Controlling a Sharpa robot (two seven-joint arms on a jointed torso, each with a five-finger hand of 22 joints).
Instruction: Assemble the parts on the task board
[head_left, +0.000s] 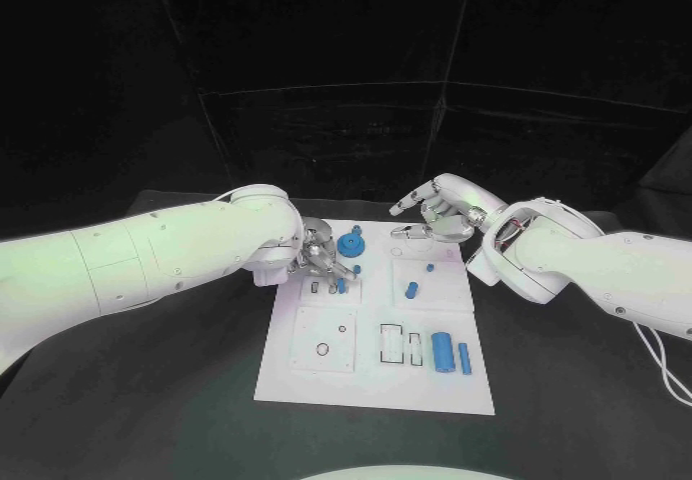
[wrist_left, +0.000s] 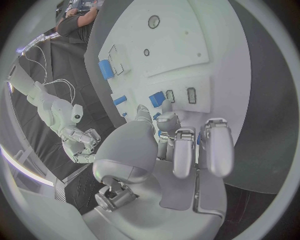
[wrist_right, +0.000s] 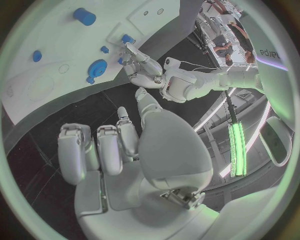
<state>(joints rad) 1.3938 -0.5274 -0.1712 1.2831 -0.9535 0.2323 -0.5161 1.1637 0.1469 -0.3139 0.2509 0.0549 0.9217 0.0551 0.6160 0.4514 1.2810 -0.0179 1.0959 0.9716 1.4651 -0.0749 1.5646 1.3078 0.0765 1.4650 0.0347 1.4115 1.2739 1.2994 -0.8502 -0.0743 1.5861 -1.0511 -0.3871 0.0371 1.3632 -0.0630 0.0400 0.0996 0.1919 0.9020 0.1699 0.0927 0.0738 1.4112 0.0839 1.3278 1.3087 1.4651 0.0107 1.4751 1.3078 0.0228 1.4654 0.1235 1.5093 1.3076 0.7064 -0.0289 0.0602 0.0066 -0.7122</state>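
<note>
left hand fingers down on small blue part at white task board far-left, grip unclear | right hand empty, spread, beyond far edge | risk: part tilts, jams in slot

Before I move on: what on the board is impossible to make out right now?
- Head view: whether the left hand holds a part; its fingers cover the spot, and the blue pieces there are too small.
- Left wrist view: the fingers hide the board under them.
- Right wrist view: the right hand is off the board; the parts look tiny.
</note>
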